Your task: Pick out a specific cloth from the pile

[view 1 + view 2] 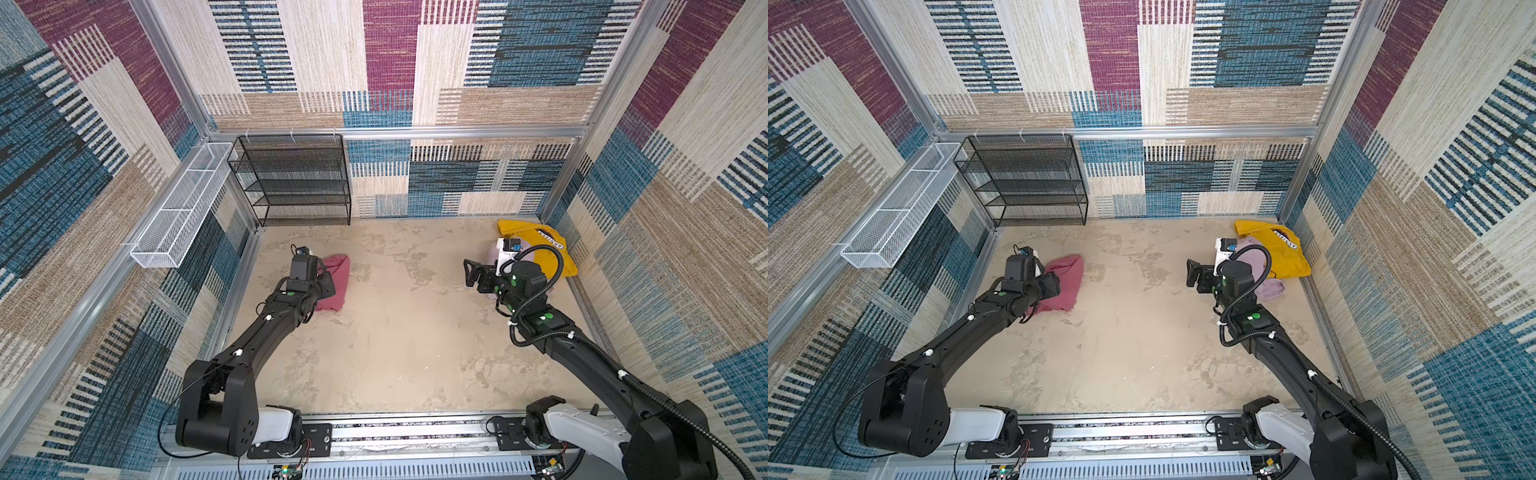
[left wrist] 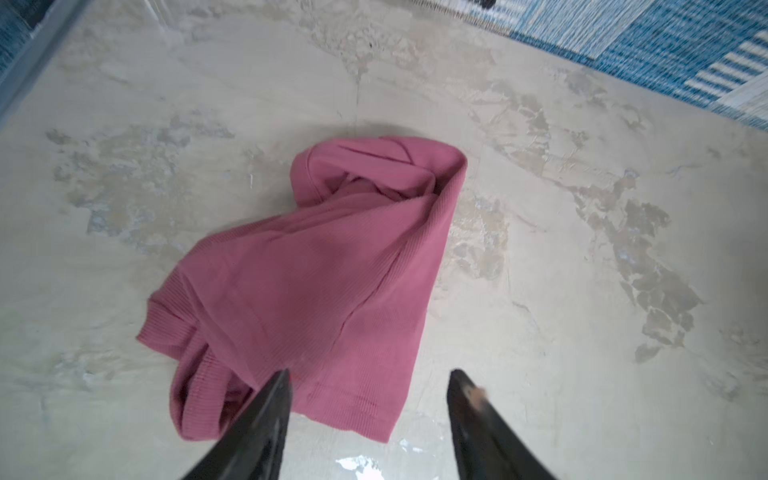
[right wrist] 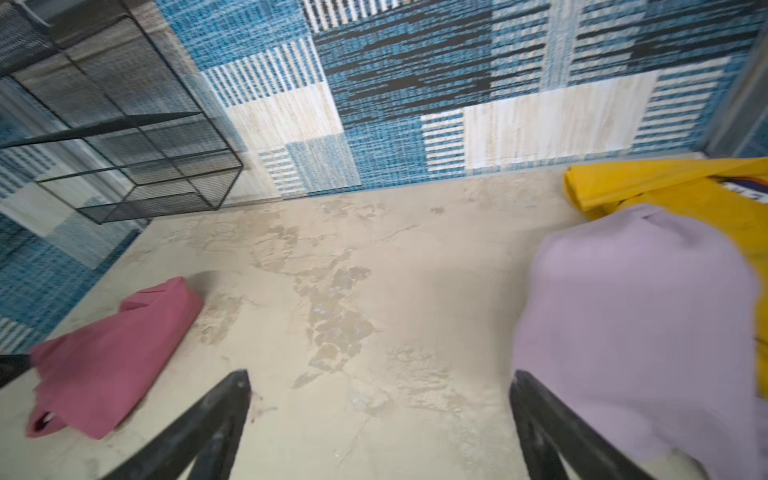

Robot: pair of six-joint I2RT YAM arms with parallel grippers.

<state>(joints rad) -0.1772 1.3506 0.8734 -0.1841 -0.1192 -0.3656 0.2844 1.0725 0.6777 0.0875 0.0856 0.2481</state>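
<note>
The rose-pink cloth lies crumpled by itself on the table at the left, seen in both top views and in the right wrist view. My left gripper hovers over the cloth's near edge, open, with nothing between its fingers. The pile sits in the far right corner: a mustard-yellow garment with a pale lilac cloth on top. My right gripper stands wide open beside the lilac cloth, above bare table, holding nothing; in a top view it points left.
A black mesh shelf rack stands against the back wall at the left. A white wire basket hangs on the left wall. Patterned walls enclose the beige table on three sides.
</note>
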